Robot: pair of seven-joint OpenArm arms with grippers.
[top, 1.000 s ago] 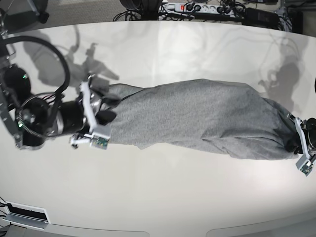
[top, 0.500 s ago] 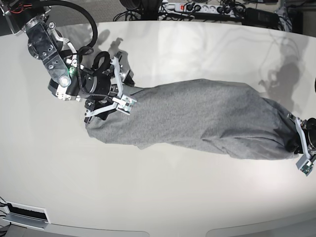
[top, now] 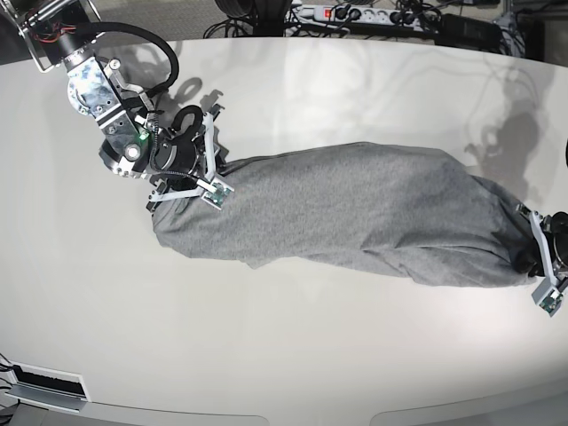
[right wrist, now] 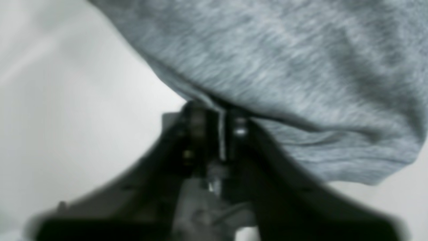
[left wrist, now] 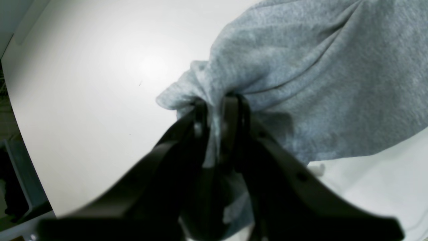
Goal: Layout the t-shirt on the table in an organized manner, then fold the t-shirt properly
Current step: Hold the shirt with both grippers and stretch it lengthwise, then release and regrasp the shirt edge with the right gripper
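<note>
While pinching the t-shirt (top: 355, 213), both tools clamped, left tool (left wrist: 215, 110), right tool (right wrist: 217, 117).

One heather-grey t-shirt (top: 355, 213) lies on one glossy off-white desk (top: 284, 355). Two robot arms reach in, each ending in one hand: the right hand (top: 169, 191) and the left hand (top: 531, 253), two in all. Beyond the desk's far edge sits one white power strip (top: 355, 13) among a tangle of cables too dense to count.
</note>
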